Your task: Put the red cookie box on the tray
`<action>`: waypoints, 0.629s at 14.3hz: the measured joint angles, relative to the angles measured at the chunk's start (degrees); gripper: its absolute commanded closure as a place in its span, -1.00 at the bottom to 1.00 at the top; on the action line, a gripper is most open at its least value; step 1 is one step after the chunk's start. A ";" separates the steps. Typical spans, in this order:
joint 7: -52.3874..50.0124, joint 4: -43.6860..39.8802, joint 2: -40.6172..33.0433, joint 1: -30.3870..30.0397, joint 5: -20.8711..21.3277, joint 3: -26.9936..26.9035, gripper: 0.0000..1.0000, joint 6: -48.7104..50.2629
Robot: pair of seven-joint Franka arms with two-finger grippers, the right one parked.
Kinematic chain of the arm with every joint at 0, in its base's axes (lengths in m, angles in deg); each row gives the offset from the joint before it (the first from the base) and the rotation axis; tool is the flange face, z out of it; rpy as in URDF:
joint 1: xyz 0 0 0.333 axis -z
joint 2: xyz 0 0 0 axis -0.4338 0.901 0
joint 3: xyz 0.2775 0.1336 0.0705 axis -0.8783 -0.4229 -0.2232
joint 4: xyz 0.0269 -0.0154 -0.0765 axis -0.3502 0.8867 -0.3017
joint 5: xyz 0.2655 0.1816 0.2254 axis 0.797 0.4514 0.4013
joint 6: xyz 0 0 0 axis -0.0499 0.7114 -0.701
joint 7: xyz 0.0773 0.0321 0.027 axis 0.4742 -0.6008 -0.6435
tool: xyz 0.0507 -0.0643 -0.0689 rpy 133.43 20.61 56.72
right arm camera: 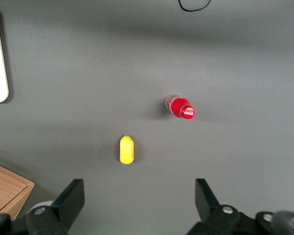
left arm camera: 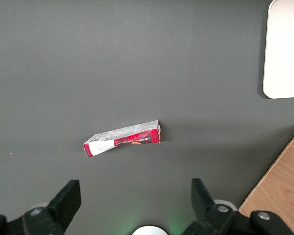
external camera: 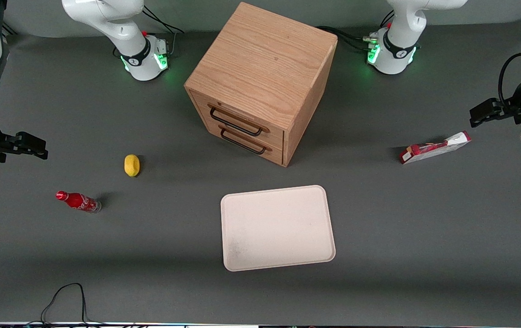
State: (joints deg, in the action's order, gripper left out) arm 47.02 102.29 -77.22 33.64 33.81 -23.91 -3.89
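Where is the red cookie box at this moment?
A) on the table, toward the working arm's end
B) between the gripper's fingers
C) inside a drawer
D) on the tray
A: the red cookie box lies on the table, apart from the tray; the open gripper hovers above it.

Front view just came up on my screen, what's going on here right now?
The left arm is going for the red cookie box, which lies on the table toward the working arm's end, untouched. The gripper hangs open above the table near the box, holding nothing. The tray sits bare nearer the front camera than the wooden drawer cabinet. A yellow lemon and a small red soda bottle lie toward the parked arm's end. Nothing is on the tray yet.
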 measured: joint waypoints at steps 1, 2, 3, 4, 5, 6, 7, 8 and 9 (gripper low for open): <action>0.00 0.00 0.00 0.00 0.00 0.00 -1.00 0.01; 0.00 0.00 0.00 0.00 -0.01 0.00 -1.00 0.01; -0.01 0.00 0.01 0.00 -0.01 0.00 -1.00 0.02; -0.01 0.00 0.01 0.00 -0.01 -0.01 -1.00 0.04; -0.01 0.00 0.01 0.00 -0.01 -0.02 -1.00 0.05; -0.01 0.00 0.01 0.00 -0.01 -0.03 -1.00 0.06; -0.01 0.00 0.01 0.00 -0.01 -0.05 -1.00 0.13; -0.01 0.00 0.01 0.00 -0.01 -0.07 -1.00 0.28; -0.01 0.00 0.01 0.00 -0.01 -0.10 -1.00 0.50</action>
State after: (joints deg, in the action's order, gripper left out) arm 47.01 102.29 -77.21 33.64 33.79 -24.01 -3.39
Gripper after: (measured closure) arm 0.000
